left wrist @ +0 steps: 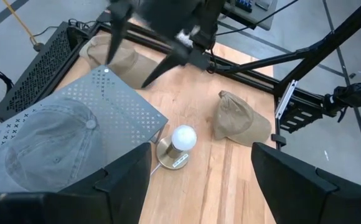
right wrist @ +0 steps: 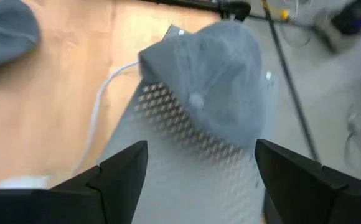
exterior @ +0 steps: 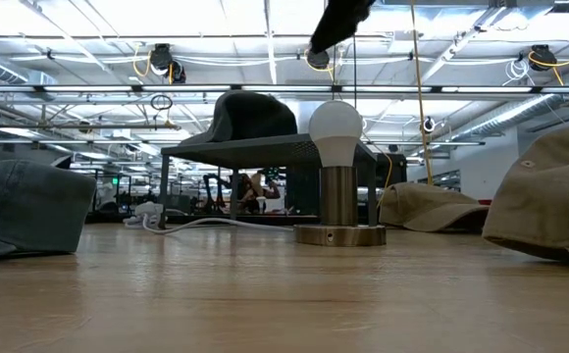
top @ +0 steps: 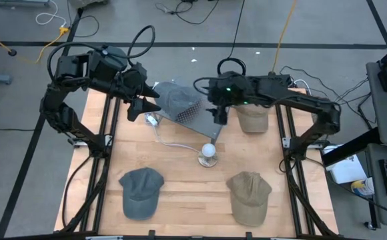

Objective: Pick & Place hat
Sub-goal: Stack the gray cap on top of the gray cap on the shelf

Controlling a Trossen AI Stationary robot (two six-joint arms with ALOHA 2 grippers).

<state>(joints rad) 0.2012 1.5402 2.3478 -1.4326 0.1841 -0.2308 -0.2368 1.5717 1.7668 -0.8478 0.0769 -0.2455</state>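
Our right gripper (top: 218, 115) hangs above the right part of the perforated metal stand (top: 197, 110), its fingers spread wide with nothing between them; in its wrist view the two dark fingers (right wrist: 121, 168) frame the gray hat (right wrist: 227, 81) on the stand, so we judge that it is lined up on that hat, whether to grasp it or just clear of it. Our left gripper (top: 142, 101) sits at the stand's left side, also raised, and its fingers too stand apart and empty; it looks across the stand toward the right arm, which suggests it is waiting or guarding rather than working.

The hat we take to be the task's thing, the gray hat (top: 173, 97), lies crown up on the raised stand, toward its far left part, and the low view shows it well above the tabletop. The stand acts as a shelf and holds only this hat.

On the wooden table (top: 180, 193) below lie three more: a second gray hat (top: 140, 191) near left, a tan hat (top: 250, 197) near right, and another tan hat (top: 252, 119) under the right arm. A small lamp with a white bulb (top: 209, 152) stands between them, its cord (top: 173, 143) trailing toward the stand.
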